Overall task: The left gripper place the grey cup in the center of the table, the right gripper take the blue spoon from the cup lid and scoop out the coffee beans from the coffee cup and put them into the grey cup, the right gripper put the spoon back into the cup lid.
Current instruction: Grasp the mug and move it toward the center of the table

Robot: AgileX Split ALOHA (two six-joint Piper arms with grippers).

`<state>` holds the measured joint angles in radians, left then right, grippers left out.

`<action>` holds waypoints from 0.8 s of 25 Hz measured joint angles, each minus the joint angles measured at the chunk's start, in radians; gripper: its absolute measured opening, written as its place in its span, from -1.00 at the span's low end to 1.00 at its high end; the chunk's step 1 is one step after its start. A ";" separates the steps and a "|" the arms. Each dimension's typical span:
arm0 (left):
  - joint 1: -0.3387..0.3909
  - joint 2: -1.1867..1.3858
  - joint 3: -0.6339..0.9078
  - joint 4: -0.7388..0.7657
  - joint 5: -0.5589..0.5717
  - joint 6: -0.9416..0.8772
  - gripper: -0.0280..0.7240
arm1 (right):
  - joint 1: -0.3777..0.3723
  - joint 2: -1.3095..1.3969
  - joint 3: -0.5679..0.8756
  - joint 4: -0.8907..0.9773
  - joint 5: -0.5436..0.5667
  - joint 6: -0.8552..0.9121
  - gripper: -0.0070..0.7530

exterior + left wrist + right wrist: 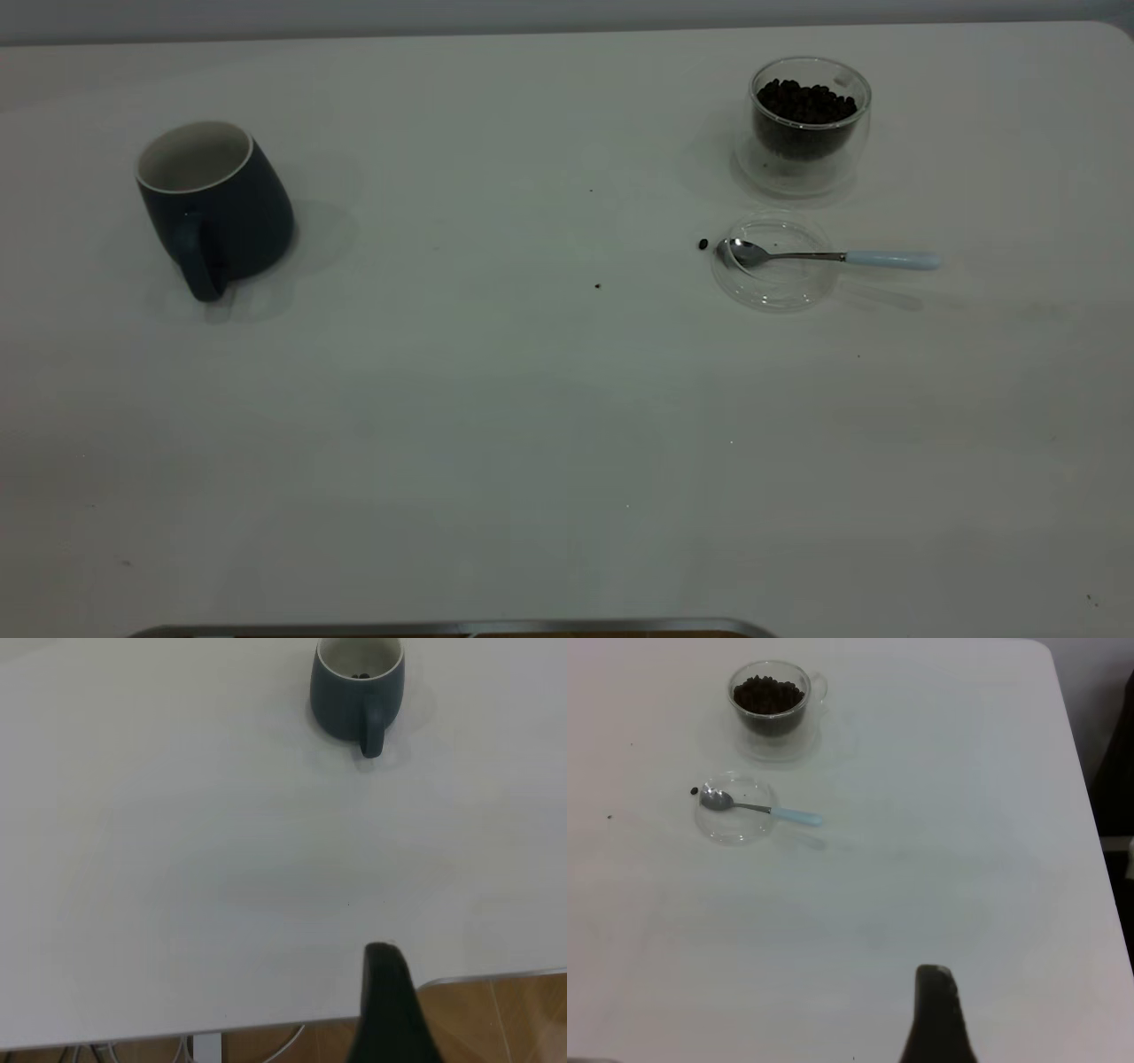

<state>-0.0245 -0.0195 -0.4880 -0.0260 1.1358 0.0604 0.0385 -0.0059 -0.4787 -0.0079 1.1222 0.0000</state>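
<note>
Both grippers are held back at the near edge of the plain white table, and I cannot tell how their jaws stand. The left gripper faces the upright dark blue-grey ceramic mug at the left. The right gripper faces the pale-blue-handled metal spoon, whose bowl rests in the shallow clear glass lid. One loose bean lies just beside the lid. Behind it stands the clear glass cup, holding dark brown coffee beans.

On the tabletop, the grey cup stands at 9 o'clock. At 2 o'clock the coffee cup holds coffee beans. Beside it, the blue spoon rests across the cup lid; 1 dark speck, possibly a bean, lies alongside.
</note>
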 joint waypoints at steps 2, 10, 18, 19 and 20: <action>0.000 0.000 0.000 0.000 0.000 0.000 0.58 | 0.000 0.000 0.000 0.000 0.000 0.000 0.56; 0.000 0.000 0.000 0.000 0.000 0.000 0.58 | 0.000 0.000 0.000 0.000 0.000 0.000 0.45; 0.000 0.000 0.000 0.000 0.000 0.000 0.58 | 0.000 0.000 0.000 0.000 0.000 0.000 0.29; 0.000 0.000 0.000 -0.001 0.000 0.000 0.58 | 0.000 0.000 0.000 0.000 0.000 0.000 0.27; 0.000 0.000 0.000 -0.001 0.000 0.000 0.58 | 0.000 0.000 0.000 0.000 0.000 0.000 0.24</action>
<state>-0.0245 -0.0195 -0.4880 -0.0268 1.1358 0.0604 0.0385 -0.0059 -0.4787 -0.0079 1.1222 0.0000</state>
